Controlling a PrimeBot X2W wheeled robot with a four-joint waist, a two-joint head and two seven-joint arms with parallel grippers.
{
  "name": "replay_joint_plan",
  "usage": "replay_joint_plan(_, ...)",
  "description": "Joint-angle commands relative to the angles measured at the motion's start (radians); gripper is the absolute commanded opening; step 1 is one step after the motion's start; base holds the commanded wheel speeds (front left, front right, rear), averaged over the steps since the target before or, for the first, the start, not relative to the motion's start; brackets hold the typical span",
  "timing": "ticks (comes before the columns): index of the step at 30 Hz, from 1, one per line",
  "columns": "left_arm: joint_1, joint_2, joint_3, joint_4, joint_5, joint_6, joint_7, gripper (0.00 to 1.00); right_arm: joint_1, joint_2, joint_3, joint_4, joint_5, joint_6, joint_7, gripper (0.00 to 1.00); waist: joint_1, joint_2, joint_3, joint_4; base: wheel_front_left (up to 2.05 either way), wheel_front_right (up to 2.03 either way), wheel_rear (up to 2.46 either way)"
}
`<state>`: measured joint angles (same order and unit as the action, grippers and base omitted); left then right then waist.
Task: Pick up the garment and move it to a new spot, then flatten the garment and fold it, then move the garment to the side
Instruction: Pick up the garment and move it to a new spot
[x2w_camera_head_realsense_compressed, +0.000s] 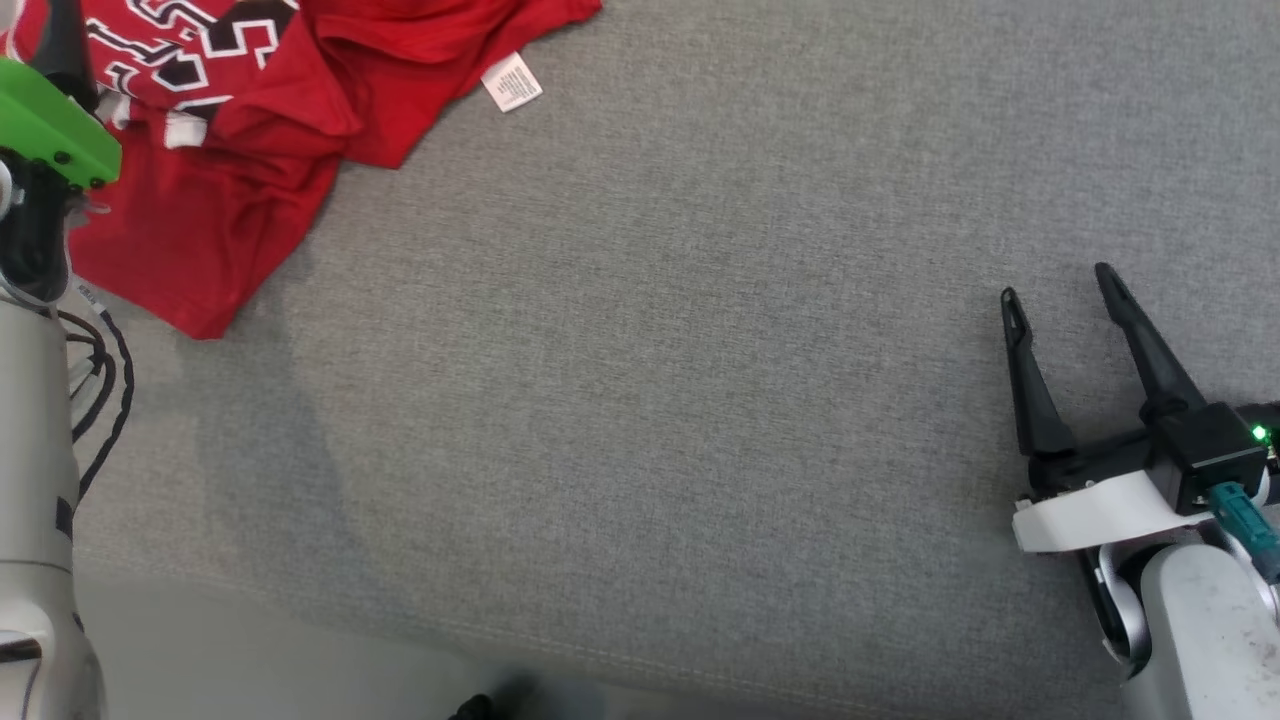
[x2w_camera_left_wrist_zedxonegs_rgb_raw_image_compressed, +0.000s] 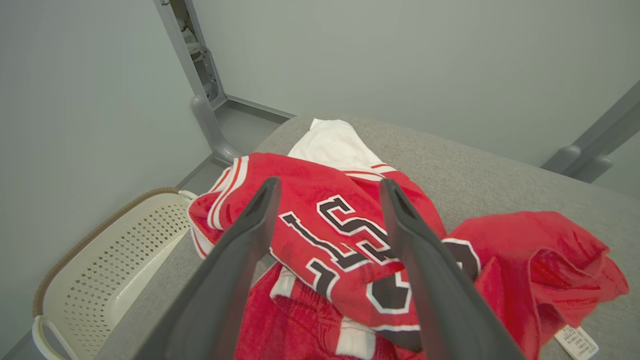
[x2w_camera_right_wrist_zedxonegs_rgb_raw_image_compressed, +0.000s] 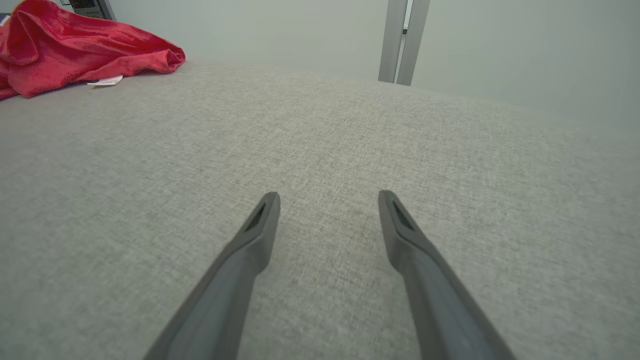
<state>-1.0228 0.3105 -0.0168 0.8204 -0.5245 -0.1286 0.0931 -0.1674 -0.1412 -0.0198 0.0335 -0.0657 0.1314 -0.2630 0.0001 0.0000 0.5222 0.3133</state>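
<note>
The garment (x2w_camera_head_realsense_compressed: 250, 150) is a red jersey with black and white lettering, lying crumpled at the far left of the grey fabric surface (x2w_camera_head_realsense_compressed: 650, 400). In the left wrist view my left gripper (x2w_camera_left_wrist_zedxonegs_rgb_raw_image_compressed: 327, 187) hovers open just above the lettered part of the garment (x2w_camera_left_wrist_zedxonegs_rgb_raw_image_compressed: 340, 235), with nothing between its fingers. My right gripper (x2w_camera_head_realsense_compressed: 1057, 284) stands open over bare surface at the near right, far from the jersey. The right wrist view has that gripper (x2w_camera_right_wrist_zedxonegs_rgb_raw_image_compressed: 328, 195) low over the cloth surface, with the garment (x2w_camera_right_wrist_zedxonegs_rgb_raw_image_compressed: 75, 55) at the far left.
A white care label (x2w_camera_head_realsense_compressed: 512, 82) sticks out of the jersey's edge. White fabric (x2w_camera_left_wrist_zedxonegs_rgb_raw_image_compressed: 332, 145) lies just beyond the red cloth. A pale perforated basket (x2w_camera_left_wrist_zedxonegs_rgb_raw_image_compressed: 100, 260) stands on the floor beside the surface. My left forearm (x2w_camera_head_realsense_compressed: 35, 500) with its cables runs along the left edge.
</note>
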Motion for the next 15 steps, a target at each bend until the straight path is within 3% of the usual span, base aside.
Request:
replay_joint_plan(1,-0.034,0.02,-0.024,0.018,-0.034,-0.002,0.013,1.0,-0.016,-0.012,-0.009,-0.013,-0.007,-0.001,-0.003,1.0,-0.0001,0.0,0.091,-0.067,0.0,0.0,0.0)
replay_joint_plan(15,-0.089,0.092,-0.253,0.107,-0.258,-0.002,0.081,1.0,-0.065,-0.031,-0.045,-0.15,-0.021,-0.001,0.0,1.0,-0.0001,0.0,0.19,-0.089,0.0,0.0,0.0)
